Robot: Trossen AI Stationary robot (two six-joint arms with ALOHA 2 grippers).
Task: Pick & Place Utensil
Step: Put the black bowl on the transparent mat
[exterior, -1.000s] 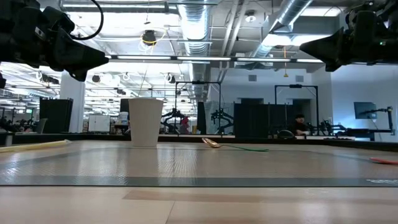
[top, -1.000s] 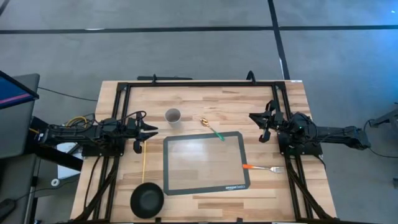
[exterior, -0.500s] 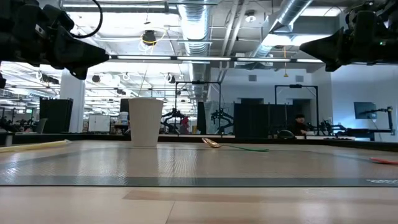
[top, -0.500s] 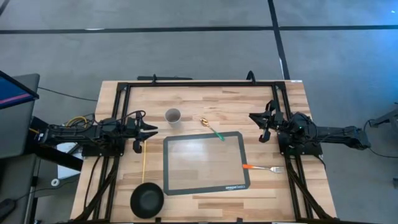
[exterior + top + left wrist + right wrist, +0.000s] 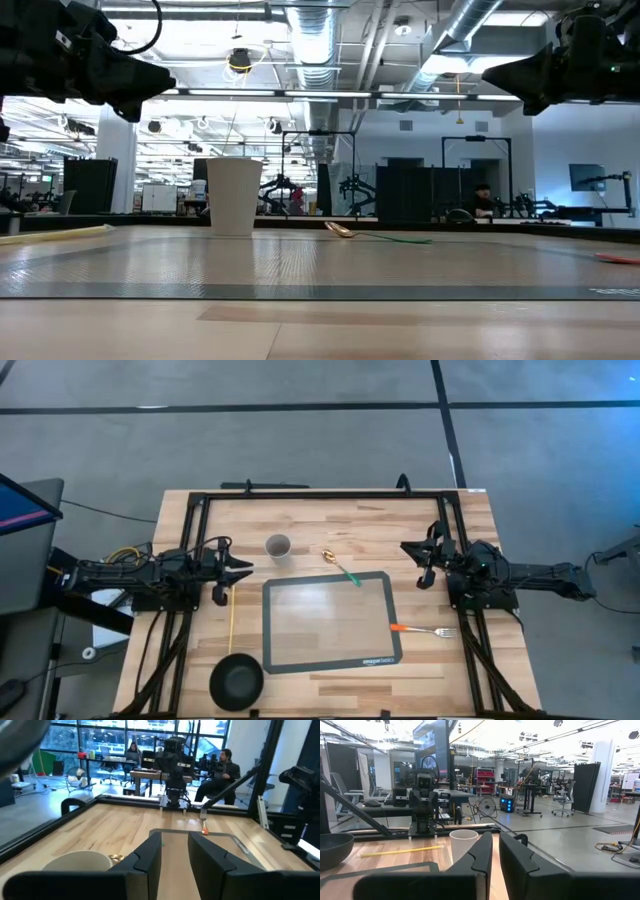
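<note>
Nothing is held. Left claw (image 5: pixel 243 570) is hung at 9 o'clock over the bench (image 5: pixel 460 670), slightly parted, empty; right claw (image 5: pixel 408 548) at 3 o'clock, narrowly parted, empty. Near edge: dark bowl (image 5: pixel 236 681) at 7 o'clock. Fork (image 5: pixel 424 629) with orange handle lies at 4 o'clock beside the mat (image 5: pixel 330 621); judged light, stiff, thin, slippery, best pinched mid-handle. Farther: yellow stick (image 5: pixel 231 622), green-handled spoon (image 5: pixel 341 565), paper cup (image 5: pixel 277 547). Wood slats, then open workshop with people seated.

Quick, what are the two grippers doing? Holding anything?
Left gripper: slightly open, holding nothing.
Right gripper: nearly closed, holding nothing.
</note>
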